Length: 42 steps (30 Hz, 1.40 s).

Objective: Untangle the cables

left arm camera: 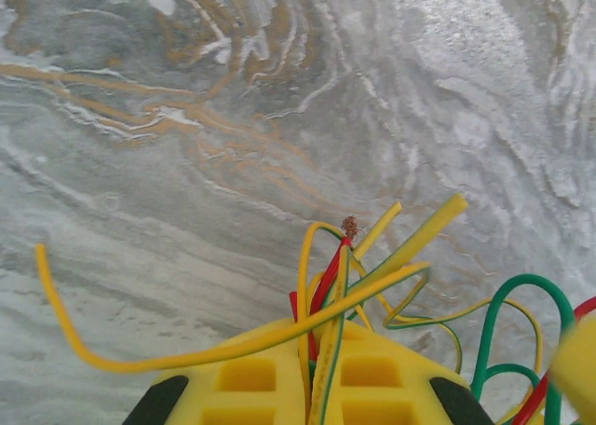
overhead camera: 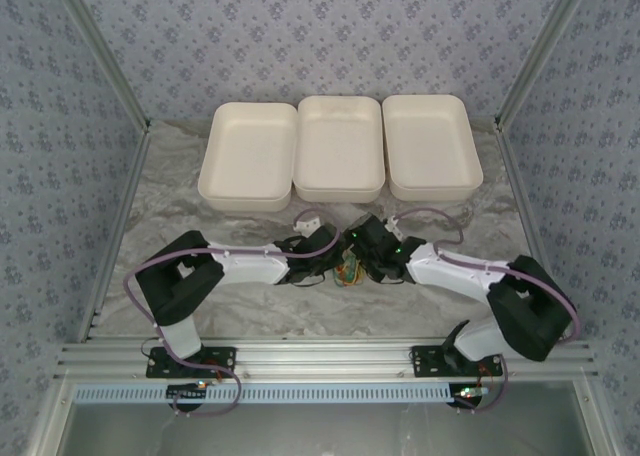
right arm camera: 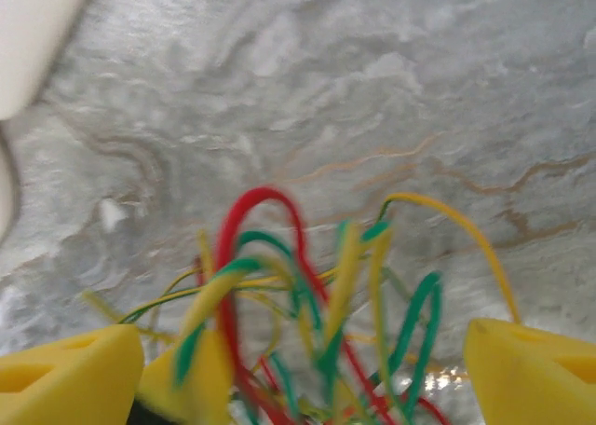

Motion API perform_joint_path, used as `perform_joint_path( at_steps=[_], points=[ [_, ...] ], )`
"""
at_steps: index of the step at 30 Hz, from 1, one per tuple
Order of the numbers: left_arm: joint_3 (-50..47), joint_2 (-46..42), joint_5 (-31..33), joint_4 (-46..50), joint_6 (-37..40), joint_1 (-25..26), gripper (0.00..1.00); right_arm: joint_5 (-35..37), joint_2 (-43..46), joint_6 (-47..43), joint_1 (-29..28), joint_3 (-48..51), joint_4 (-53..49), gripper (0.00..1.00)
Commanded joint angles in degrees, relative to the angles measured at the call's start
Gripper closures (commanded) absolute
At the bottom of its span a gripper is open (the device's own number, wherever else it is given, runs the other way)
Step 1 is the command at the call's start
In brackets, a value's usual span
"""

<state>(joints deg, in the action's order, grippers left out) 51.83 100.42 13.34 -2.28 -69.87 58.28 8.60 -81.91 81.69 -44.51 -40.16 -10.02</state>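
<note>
Yellow, red and green cables (left arm camera: 323, 290) sit pinched in the left gripper (left arm camera: 312, 380); the right gripper (right arm camera: 298, 350) (jaws wide) should close on one strand only, then pull gently.

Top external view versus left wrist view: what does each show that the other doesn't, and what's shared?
Top external adds three white trays along the far side and both arms meeting mid-table. Left wrist adds close detail: the left gripper pinching red and yellow cables, one bare copper tip showing. Both share the cables and marbled table.
</note>
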Motion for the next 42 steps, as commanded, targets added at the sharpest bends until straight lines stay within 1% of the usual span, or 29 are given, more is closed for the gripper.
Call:
perform_joint_path(
  at_steps=[1,2,5,6,7,8,9,10,12,14,17,20,23,27,28,30,32,34,36,37,38,40,42],
  points=[
    [0.9,-2.0,0.3,-0.1,1.0,0.5,1.00,-2.2,-3.2,1.6,-0.1,1.0,0.8,0.12],
    [0.9,-2.1,0.3,-0.1,1.0,0.5,1.00,-2.0,-3.8,1.7,-0.1,1.2,1.4,0.15],
    [0.2,-3.1,0.4,0.0,0.9,0.5,1.00,-1.2,-5.2,1.9,0.5,0.8,1.9,0.31],
    [-0.3,-3.8,0.8,-0.1,0.6,0.5,1.00,-1.4,-5.9,2.1,0.9,1.0,2.8,0.40],
    [-1.1,-4.8,1.2,-0.1,0.4,0.5,1.00,-1.9,-6.3,2.2,1.4,1.4,4.3,0.51],
    [-2.1,-6.1,1.6,-0.1,0.1,0.3,1.00,-2.5,-6.5,2.0,1.9,2.6,7.1,0.71],
    [-3.0,-7.6,1.8,-0.1,-0.4,0.0,1.00,-2.4,-5.6,2.5,2.4,4.4,10.5,0.97],
    [-4.3,-9.3,1.9,-0.3,-1.2,-0.3,1.00,-1.5,-4.4,3.3,2.8,6.2,13.5,1.00],
    [-8.4,-13.3,1.9,-1.7,-4.2,-1.4,1.00,2.2,1.0,3.9,2.9,10.3,20.3,1.00],
    [-14.0,-16.8,1.0,-5.6,-8.7,-2.4,1.00,3.8,5.0,2.1,3.3,12.0,26.0,1.00],
    [-20.7,-19.6,-1.6,-13.8,-15.1,-3.5,1.00,1.5,7.6,1.1,5.2,13.9,36.7,1.00],
    [-23.7,-20.7,-3.8,-18.5,-19.4,-4.1,1.00,0.0,8.4,3.9,6.6,15.9,46.8,1.00],
    [-26.7,-23.4,-2.3,-19.0,-24.1,-4.2,1.00,-0.1,10.6,5.9,7.5,16.1,49.0,1.00],
    [-31.4,-28.5,-0.2,-19.9,-30.0,-5.1,1.00,3.3,18.1,3.2,7.7,15.6,40.5,1.00],
    [-32.2,-30.0,0.4,-19.7,-31.3,-5.2,1.00,4.5,19.5,3.1,7.6,16.3,39.8,1.00],
    [-33.5,-33.1,1.9,-18.6,-34.0,-5.2,1.00,7.0,21.6,4.2,6.7,19.1,42.5,1.00],
    [-34.3,-35.9,3.0,-17.7,-35.5,-5.4,1.00,6.5,22.0,4.6,6.5,18.7,41.1,1.00],
    [-34.1,-38.4,3.6,-16.4,-35.4,-6.1,1.00,5.2,22.1,3.3,6.2,15.4,34.3,1.00],
    [-32.8,-41.0,3.6,-12.4,-33.9,-7.5,1.00,4.6,21.6,1.0,5.8,9.2,20.3,1.00],
    [-32.3,-42.0,3.3,-11.0,-33.1,-8.3,1.00,4.9,20.9,-0.4,5.4,6.5,14.8,0.97],
    [-31.8,-42.8,2.8,-9.8,-32.1,-9.2,1.00,5.5,20.3,-2.4,4.7,4.4,10.7,0.92],
    [-31.2,-43.7,1.6,-8.4,-30.0,-10.6,1.00,5.3,19.0,-4.4,4.1,3.3,8.0,0.83],
    [-30.9,-43.7,0.3,-8.2,-28.2,-11.6,1.00,4.8,18.3,-5.2,3.9,3.6,7.5,0.76]
  ],
)
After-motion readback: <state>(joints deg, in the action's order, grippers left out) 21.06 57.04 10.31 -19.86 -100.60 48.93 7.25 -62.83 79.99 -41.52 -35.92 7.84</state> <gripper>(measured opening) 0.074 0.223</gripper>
